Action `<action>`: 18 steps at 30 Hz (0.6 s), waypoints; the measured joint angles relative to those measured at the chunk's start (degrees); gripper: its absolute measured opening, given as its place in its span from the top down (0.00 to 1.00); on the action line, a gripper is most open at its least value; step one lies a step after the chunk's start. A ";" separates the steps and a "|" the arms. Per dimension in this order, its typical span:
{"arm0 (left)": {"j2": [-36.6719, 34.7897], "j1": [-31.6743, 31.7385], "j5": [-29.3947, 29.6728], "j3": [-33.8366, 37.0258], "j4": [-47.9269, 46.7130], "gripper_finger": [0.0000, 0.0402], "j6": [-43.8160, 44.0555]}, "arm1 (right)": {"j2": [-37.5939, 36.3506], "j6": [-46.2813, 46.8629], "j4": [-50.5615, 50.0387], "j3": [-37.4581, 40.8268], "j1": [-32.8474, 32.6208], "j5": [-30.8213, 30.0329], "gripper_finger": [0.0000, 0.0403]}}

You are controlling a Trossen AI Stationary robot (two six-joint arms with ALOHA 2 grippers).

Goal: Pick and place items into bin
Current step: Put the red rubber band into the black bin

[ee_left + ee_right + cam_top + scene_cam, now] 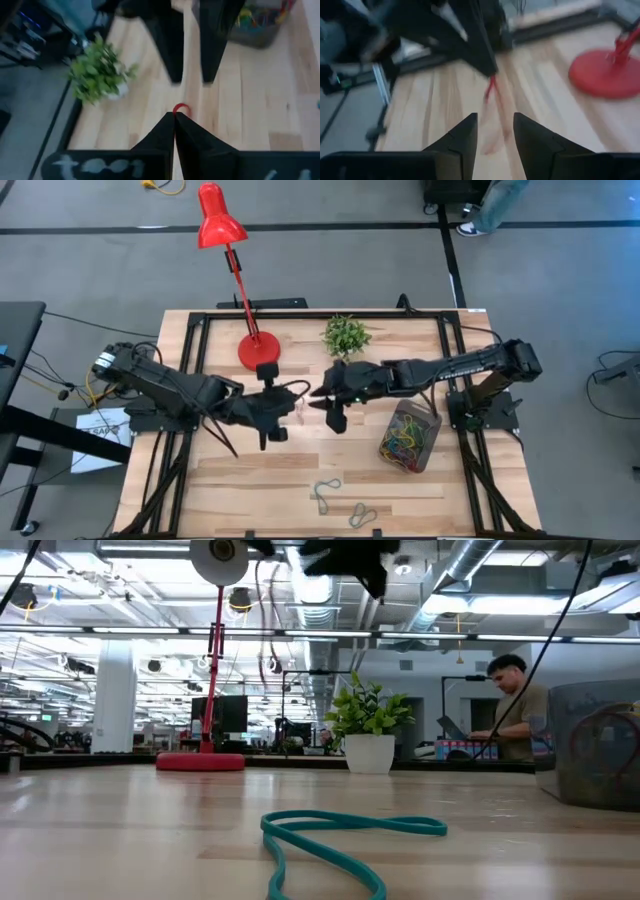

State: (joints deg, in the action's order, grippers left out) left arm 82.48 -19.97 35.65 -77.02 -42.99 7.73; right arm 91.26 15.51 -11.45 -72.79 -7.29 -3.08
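My left gripper (174, 116) is pinched tight on a red band (181, 108), held over mid-table, only a small red loop poking past the tips. From the other wrist the same band hangs down from those tips as a thin red strand. Right gripper (495, 122) sits facing it, close, fingers spread, nothing between them. From overhead the two tips nearly meet at table centre and I can't pick out the band there at all.

In the low view both arms are mostly cut off at the frame top, just dark shapes.

Bin (420, 448) is on the right side of the table, just beside the right arm; it holds a tangled pile of coloured bands (403, 437), red, yellow and green, individual loops hard to separate. Loose grey-blue bands (325, 493) lie on the near edge, a teal one (330, 838) right at the low camera.

Plant (346, 335) and red lamp (257, 350) stand along the far edge. A person (516, 700) sits beyond the table.
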 joint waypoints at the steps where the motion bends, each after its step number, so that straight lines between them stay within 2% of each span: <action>1: -0.13 0.36 0.29 -0.44 0.30 1.00 -1.10 | 0.00 -0.02 1.78 0.00 0.23 -0.10 0.71; 6: 0.03 1.86 1.36 -2.08 1.81 1.00 -5.27 | -0.02 -0.09 6.06 0.00 1.05 -0.06 0.71; 14: 0.04 4.06 1.70 -2.16 4.29 1.00 -8.65 | -0.02 -0.09 7.19 0.00 1.49 -0.07 0.70; 18: 0.04 4.46 1.76 -2.16 4.61 1.00 -9.66 | -0.02 -0.11 7.04 0.00 1.90 -2.11 0.71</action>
State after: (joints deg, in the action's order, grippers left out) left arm 82.52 -15.51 37.40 -79.18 -38.38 -1.93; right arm 91.24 15.40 -4.41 -72.79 -5.39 -5.18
